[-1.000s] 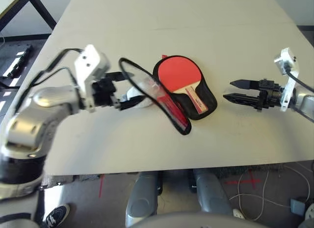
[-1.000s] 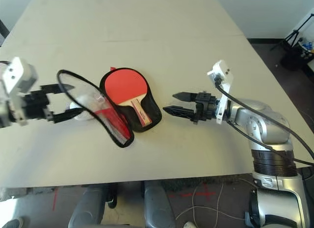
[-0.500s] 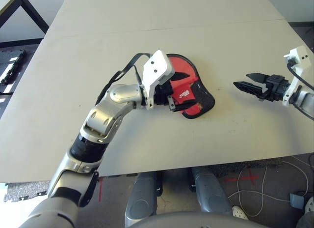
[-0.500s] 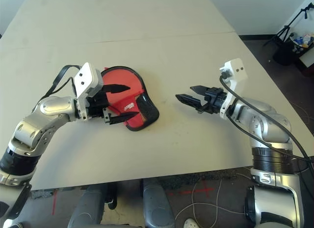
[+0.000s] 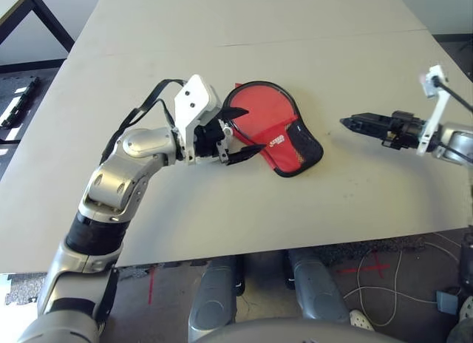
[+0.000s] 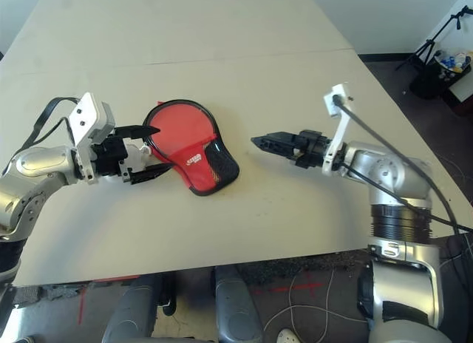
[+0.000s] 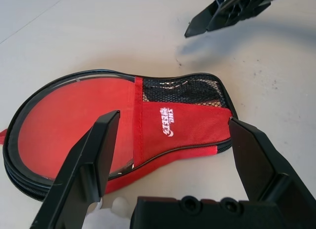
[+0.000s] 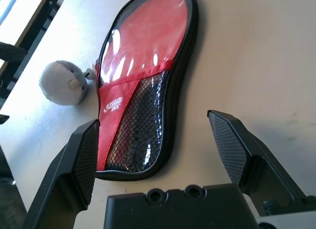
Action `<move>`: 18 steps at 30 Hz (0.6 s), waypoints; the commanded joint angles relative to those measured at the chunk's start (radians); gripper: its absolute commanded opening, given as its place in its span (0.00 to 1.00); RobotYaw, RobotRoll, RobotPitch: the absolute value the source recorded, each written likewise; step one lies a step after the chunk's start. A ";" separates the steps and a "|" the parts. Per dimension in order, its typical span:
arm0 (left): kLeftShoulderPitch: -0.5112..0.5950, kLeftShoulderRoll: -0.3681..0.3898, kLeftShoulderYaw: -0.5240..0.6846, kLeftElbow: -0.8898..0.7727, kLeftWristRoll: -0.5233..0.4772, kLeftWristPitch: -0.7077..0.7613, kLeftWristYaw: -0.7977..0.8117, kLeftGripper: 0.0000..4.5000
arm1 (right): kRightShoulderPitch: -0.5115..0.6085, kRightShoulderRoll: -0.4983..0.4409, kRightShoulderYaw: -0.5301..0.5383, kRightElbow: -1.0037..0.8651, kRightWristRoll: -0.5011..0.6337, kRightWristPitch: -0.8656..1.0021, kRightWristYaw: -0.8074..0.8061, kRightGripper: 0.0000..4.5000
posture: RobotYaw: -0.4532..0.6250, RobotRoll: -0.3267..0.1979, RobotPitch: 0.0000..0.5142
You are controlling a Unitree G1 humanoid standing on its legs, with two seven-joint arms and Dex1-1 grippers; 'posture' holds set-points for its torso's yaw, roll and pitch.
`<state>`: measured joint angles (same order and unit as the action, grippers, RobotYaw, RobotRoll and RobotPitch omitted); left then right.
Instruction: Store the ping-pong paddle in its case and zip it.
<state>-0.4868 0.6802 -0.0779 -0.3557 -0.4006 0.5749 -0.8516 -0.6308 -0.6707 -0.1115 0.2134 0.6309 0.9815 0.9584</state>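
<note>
The case [image 5: 270, 128] lies flat in the middle of the table, red side up, with its mesh pocket and white logo [image 7: 167, 122] showing and its flap down. The ping-pong paddle shows through the case's clear window. My left gripper [image 5: 250, 129] hovers at the case's left edge, open, its two black fingers [image 7: 94, 150] spread on either side of the round end and holding nothing. My right gripper [image 6: 259, 142] hangs open a short way right of the case's narrow end, pointing at it, and is empty [image 8: 153, 118]. It also shows in the left wrist view [image 7: 222, 12].
A pale grey soft ball [image 8: 63, 82] lies on the table just left of the case, by my left gripper. A black strap [image 5: 148, 106] loops over my left forearm. The table's front edge [image 5: 244, 250] is close; bare tabletop stretches behind and to the right.
A second ago the case lay open with the paddle showing; now its flap is down over it. My left gripper has drawn back left off the case. My right gripper has turned edge-on.
</note>
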 commanded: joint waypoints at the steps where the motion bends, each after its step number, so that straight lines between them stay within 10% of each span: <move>1: 0.014 0.023 0.020 -0.030 -0.018 0.023 -0.013 1.00 | 0.010 0.026 0.040 -0.014 -0.012 0.007 -0.005 1.00 | 0.43 0.62 0.46; 18: 0.000 0.051 0.027 -0.026 -0.018 0.041 -0.019 1.00 | 0.026 0.146 0.047 -0.014 -0.017 0.069 -0.105 1.00 | 0.44 0.62 0.46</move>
<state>-0.4877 0.7168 -0.0590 -0.3762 -0.4223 0.6170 -0.8608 -0.6207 -0.5334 -0.0607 0.2105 0.5941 1.0172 0.8614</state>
